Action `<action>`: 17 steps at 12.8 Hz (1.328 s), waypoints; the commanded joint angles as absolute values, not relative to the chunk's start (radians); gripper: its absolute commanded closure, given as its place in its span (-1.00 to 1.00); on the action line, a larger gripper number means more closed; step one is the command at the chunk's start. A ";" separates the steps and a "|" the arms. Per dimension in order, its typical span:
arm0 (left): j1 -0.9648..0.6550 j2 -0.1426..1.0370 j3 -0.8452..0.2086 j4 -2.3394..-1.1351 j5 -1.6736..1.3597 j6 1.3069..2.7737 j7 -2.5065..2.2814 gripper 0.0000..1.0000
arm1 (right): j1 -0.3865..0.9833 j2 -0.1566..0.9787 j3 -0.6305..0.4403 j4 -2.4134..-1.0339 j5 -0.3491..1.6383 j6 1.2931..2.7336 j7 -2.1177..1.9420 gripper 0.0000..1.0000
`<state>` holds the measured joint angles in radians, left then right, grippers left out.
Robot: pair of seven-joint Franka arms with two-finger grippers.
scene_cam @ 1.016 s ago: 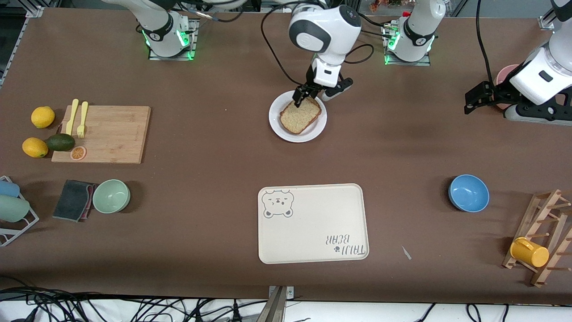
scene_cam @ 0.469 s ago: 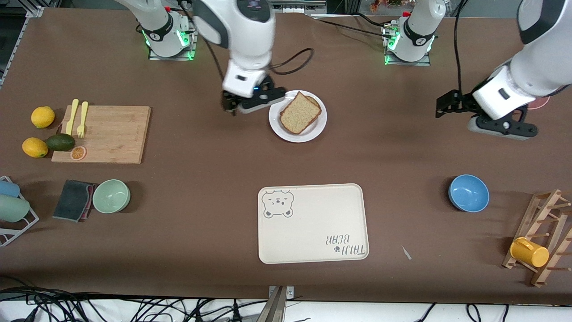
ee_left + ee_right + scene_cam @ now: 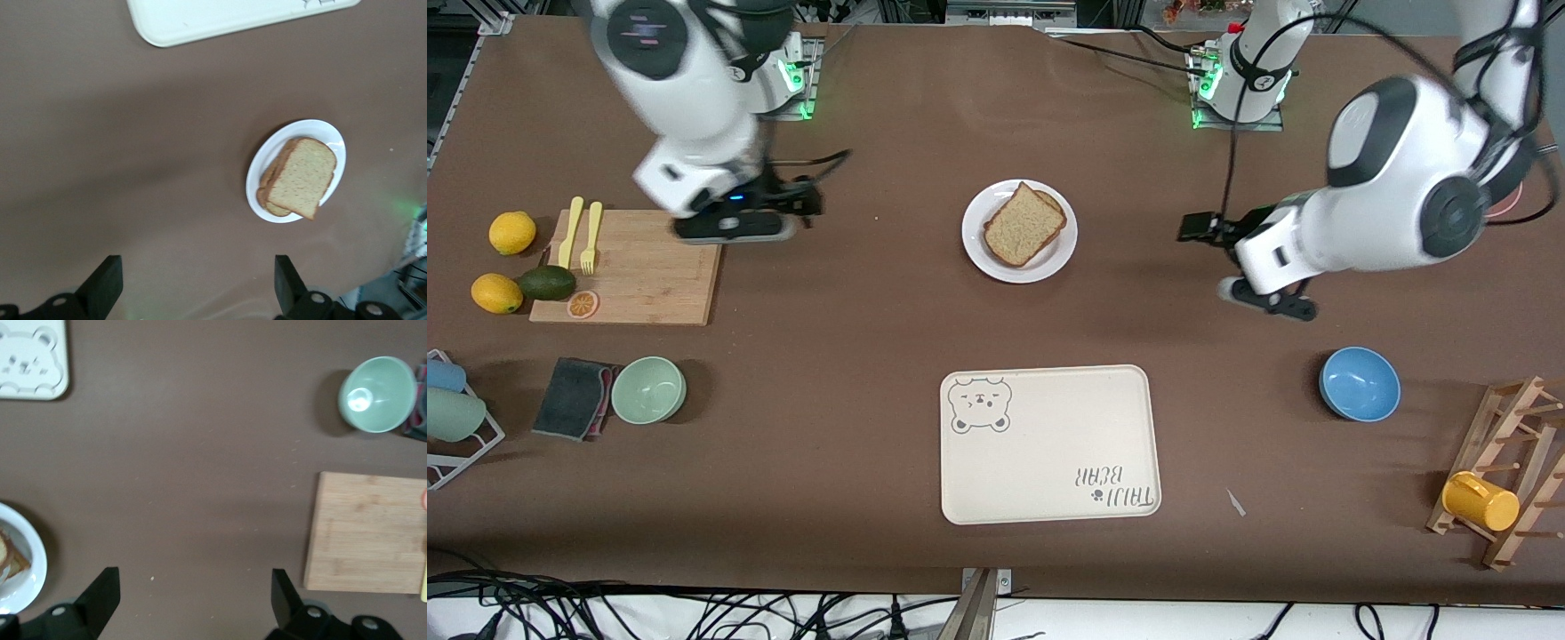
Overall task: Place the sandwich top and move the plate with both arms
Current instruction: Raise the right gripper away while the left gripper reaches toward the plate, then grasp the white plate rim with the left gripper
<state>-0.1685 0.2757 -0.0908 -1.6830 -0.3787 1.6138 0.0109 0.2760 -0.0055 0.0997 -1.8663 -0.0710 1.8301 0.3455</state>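
Observation:
The sandwich top [image 3: 1023, 224], a speckled brown bread slice, lies on another slice on the white plate [image 3: 974, 249] in the middle of the table. It also shows in the left wrist view [image 3: 303, 177] on the plate [image 3: 260, 175]. My right gripper [image 3: 809, 200] is open and empty, over the table between the plate and the cutting board; its jaws [image 3: 193, 607] stand wide over bare table, with the plate's rim [image 3: 27, 577] at the edge. My left gripper [image 3: 1196, 225] is open and empty, over the table beside the plate toward the left arm's end; its jaws [image 3: 198, 293] stand wide.
A cream bear-print tray [image 3: 1049, 444] lies nearer the front camera than the plate. A wooden cutting board [image 3: 640, 267] with forks, lemons and an avocado, and a green bowl [image 3: 648, 389], are at the right arm's end. A blue bowl [image 3: 1359, 383] and mug rack [image 3: 1507, 471] are at the left arm's end.
My right gripper let go of the bread slice on the plate and swung away toward the cutting board. My left gripper moved in from the table's end toward the plate.

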 commanded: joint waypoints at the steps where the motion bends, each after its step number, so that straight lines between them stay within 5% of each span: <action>1: -0.227 0.354 -0.083 -1.664 -0.477 1.658 0.032 -1.00 | 0.275 0.017 0.006 -1.742 -0.040 1.784 0.308 -1.00; 6: -0.293 0.570 -0.089 -1.678 -0.659 1.842 0.361 -1.00 | 0.270 0.072 -0.095 -1.557 -0.015 1.711 0.291 -1.00; 9: -0.284 0.598 -0.087 -1.741 -0.811 1.847 0.527 -1.00 | 0.163 0.175 -0.072 -1.393 0.093 1.565 0.287 -1.00; 15: -0.298 0.600 -0.087 -1.946 -1.031 1.994 0.788 -0.96 | 0.107 0.167 -0.069 -1.390 0.071 1.575 0.226 -1.00; 17: -0.305 0.600 -0.089 -1.948 -1.031 2.014 0.792 -0.72 | 0.109 0.175 -0.071 -1.385 0.066 1.583 0.213 -1.00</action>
<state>-0.2921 0.6263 -0.0920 -1.9228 -0.9968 1.9925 0.7586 0.1215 0.1639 -0.0881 -1.4147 0.0710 1.5997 0.2321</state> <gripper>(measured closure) 0.040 0.000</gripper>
